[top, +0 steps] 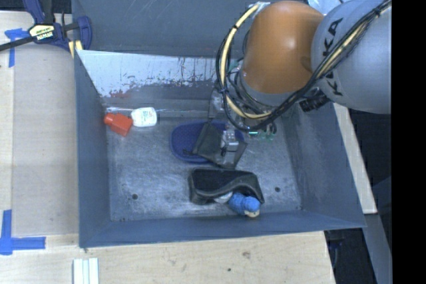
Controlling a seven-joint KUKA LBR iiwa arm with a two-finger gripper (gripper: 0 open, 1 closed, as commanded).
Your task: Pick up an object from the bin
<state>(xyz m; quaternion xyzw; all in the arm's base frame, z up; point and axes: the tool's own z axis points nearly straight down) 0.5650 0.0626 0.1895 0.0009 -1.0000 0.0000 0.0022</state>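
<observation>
My gripper (pixel 222 146) hangs low in the middle of the bin, below the orange wrist cover. It is over the right end of a dark blue oval thing (pixel 186 141) that lies flat on the floor, and it hides that end. Just in front of it lies a black curved thing (pixel 219 184) with a small blue and yellow toy (pixel 245 204) at its right end. Whether the gripper touches the blue oval thing I cannot tell.
At the left, near the back wall, lie a red-orange block (pixel 118 122) and a white round piece (pixel 144 117), close together. Bare bin floor spreads at the front left and to the right of the gripper.
</observation>
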